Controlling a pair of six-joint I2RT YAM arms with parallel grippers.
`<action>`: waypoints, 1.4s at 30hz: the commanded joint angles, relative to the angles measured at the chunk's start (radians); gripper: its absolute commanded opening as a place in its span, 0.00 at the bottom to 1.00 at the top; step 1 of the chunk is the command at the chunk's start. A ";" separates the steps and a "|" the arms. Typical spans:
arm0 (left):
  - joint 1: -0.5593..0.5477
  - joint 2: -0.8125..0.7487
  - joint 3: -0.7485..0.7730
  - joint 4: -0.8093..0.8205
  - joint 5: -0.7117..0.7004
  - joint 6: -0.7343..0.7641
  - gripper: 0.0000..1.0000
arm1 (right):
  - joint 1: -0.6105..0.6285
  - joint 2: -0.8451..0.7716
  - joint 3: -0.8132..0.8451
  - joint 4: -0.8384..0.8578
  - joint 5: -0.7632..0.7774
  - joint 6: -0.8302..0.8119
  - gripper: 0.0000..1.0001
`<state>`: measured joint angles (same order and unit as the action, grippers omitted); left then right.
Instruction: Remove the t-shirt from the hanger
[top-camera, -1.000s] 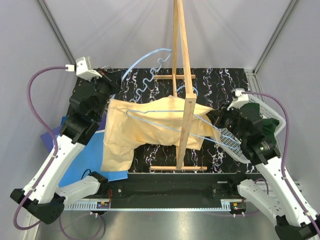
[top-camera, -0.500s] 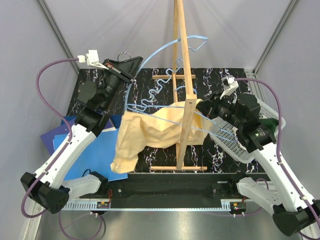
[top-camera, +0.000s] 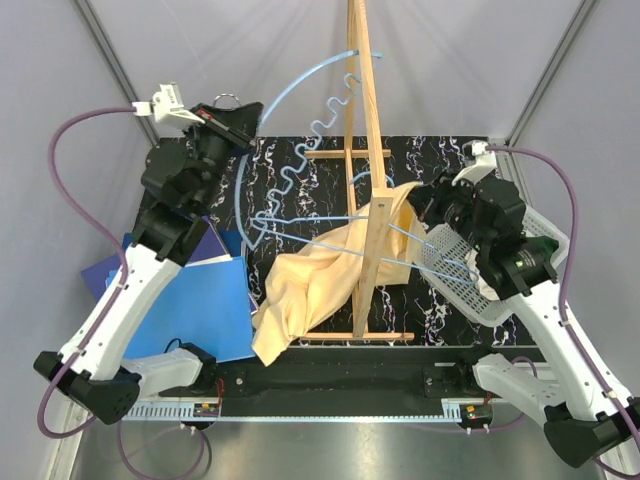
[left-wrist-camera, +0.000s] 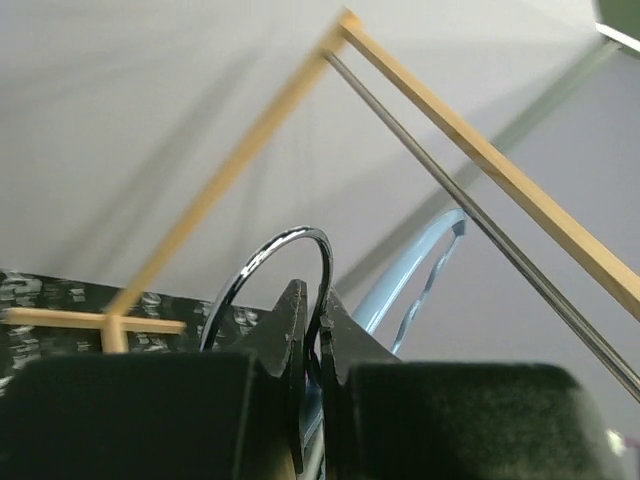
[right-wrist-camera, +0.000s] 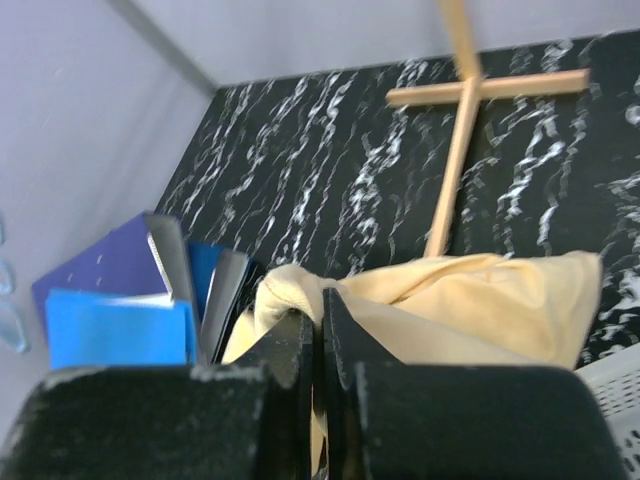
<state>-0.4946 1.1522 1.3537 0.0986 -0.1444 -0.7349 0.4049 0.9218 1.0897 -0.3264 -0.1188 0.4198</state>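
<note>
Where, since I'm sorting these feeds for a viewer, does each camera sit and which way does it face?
Top external: above and behind the bases, looking down on the table; both arms show whole.
Left wrist: on the raised left arm, looking upward at the wall; the left pincer is shut on the hanger hook.
Right wrist: looking down across the table; the right pincer is shut on the t-shirt.
Shared: the wooden rack shows in all three views.
</note>
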 joint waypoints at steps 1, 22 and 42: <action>0.007 -0.078 0.091 -0.293 -0.262 0.152 0.00 | -0.006 0.018 0.136 0.007 0.243 0.001 0.00; 0.007 -0.342 -0.134 -0.556 -0.448 0.322 0.00 | -0.008 0.385 1.071 -0.022 0.758 -0.542 0.00; 0.007 -0.393 -0.099 -0.611 -0.429 0.373 0.00 | -0.020 0.618 1.603 0.256 0.786 -1.003 0.00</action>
<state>-0.4896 0.7845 1.2171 -0.5503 -0.5617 -0.3916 0.3923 1.5967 2.6911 -0.1993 0.6956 -0.5388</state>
